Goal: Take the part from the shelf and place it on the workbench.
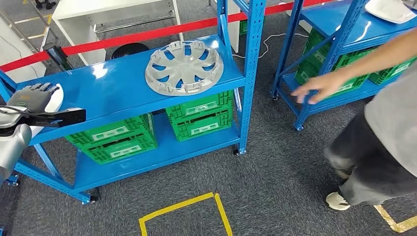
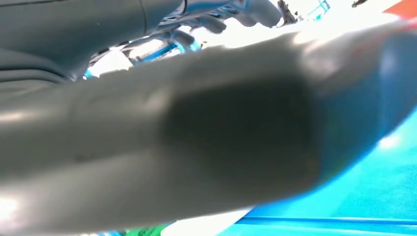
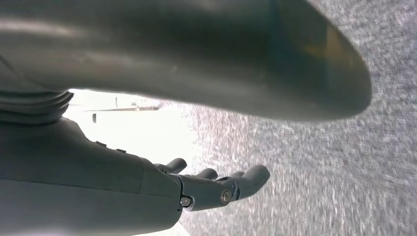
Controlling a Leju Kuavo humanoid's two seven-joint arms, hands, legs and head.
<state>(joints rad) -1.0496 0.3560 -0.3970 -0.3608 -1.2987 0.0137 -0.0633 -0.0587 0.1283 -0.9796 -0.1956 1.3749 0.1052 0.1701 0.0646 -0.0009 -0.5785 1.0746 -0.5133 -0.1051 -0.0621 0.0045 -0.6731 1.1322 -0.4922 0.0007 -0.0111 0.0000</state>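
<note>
From the head view, the robot's left hand (image 1: 33, 96) lies at the left end of the blue metal shelf (image 1: 118, 93), its grey fingers (image 1: 46, 88) laid over a white rounded object (image 1: 55, 98) on the top board; whether they clamp it or merely rest on it cannot be told. The silver plastic wheel cover with curved spokes (image 1: 184, 67) lies flat on the same board, well apart from those fingers, toward the shelf's right upright. Below the board, green slatted plastic crates (image 1: 199, 115) sit on the lower level. A red barrier tape (image 1: 147, 34) runs behind the shelf. Well beyond the wheel cover from the fingers, a person in a grey top reaches an open hand (image 1: 322, 86) toward a second blue rack (image 1: 339, 39), and yellow tape lines (image 1: 184, 209) mark the grey carpet floor (image 1: 275, 172). In the left wrist view, the thick grey thumb fills most of the frame in blur, the darker fingers (image 2: 246, 12) curling past it above blue shelf surface. In the right wrist view, the right hand (image 3: 162, 187) hangs over the carpet, its fingers (image 3: 246, 179) loosely apart and holding nothing.
</note>
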